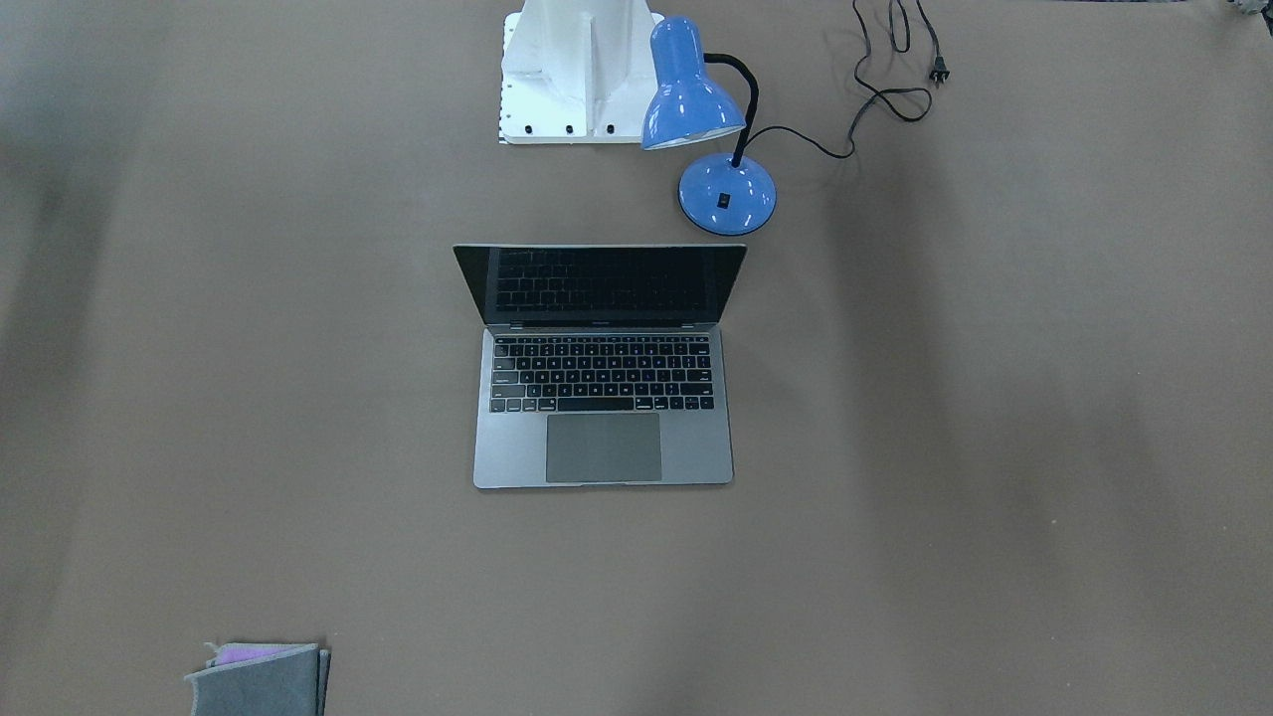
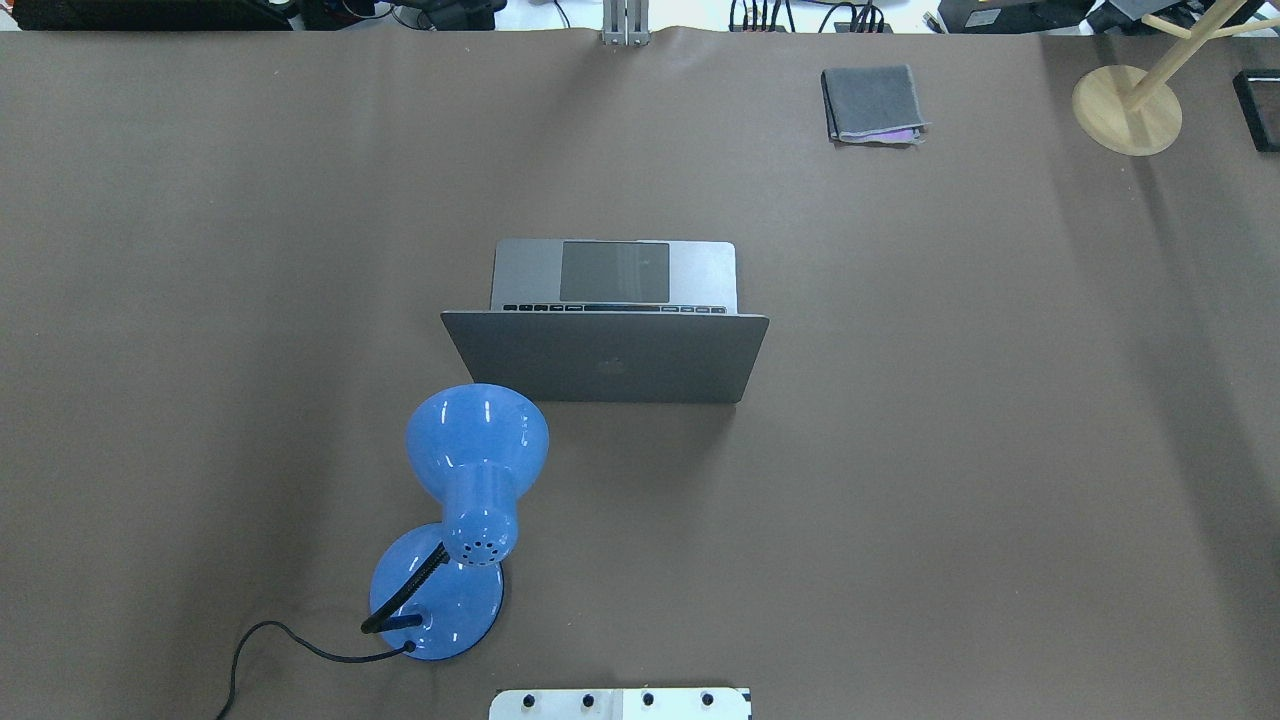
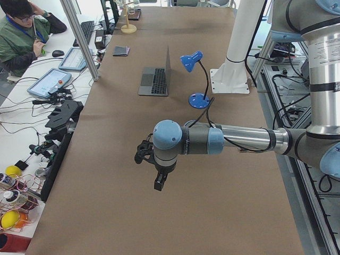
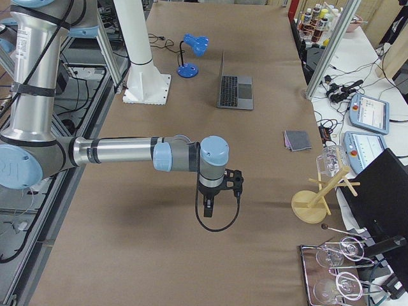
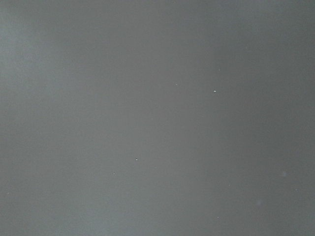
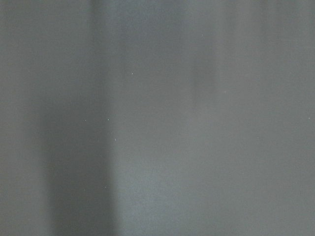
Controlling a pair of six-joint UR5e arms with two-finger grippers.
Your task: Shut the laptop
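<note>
- Brown table (image 1: 995, 447): the laptop (image 1: 603, 438) lies mid-table, well apart from every edge; one blue lamp (image 1: 726, 194) stands near its lid corner.
- One laptop: grey metal, black keys, dark screen, lid raised.
- My left claw (image 3: 159, 185) and right claw (image 4: 209, 209) hang well apart from the laptop; I cannot tell how far either is parted.
</note>
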